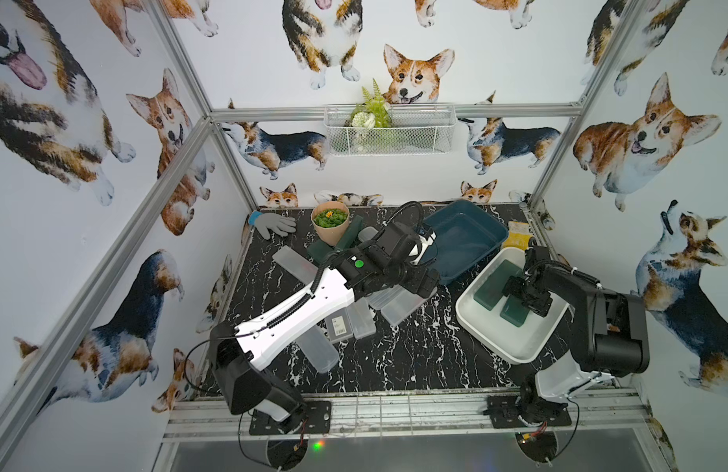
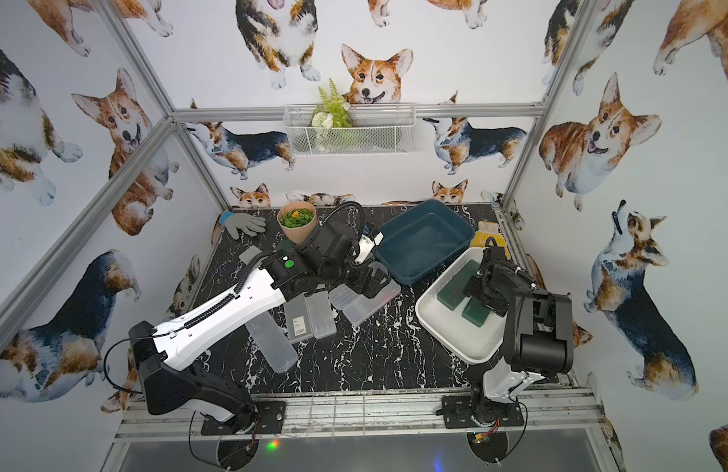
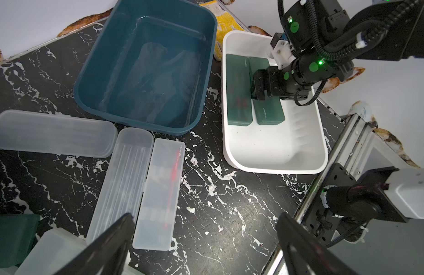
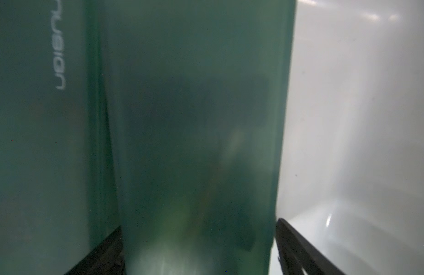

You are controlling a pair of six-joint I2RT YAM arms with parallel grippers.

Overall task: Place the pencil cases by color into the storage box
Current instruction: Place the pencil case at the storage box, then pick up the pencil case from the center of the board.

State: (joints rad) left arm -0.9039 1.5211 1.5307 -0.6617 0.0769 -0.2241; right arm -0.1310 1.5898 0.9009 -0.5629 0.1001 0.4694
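The right gripper [image 4: 199,225] stands loosely open astride a dark green pencil case [image 4: 194,95], a sliver of white showing beside one finger, so it grips nothing; that case lies flat against a second green case [image 4: 39,142] in the white box [image 3: 277,147] by the right edge of the table [image 3: 230,202]. The left gripper [image 3: 205,215], wide open and empty, hangs above frosted pencil cases [image 3: 139,185] lying mid-table, beside the blue box [image 3: 87,83] near the far edge.
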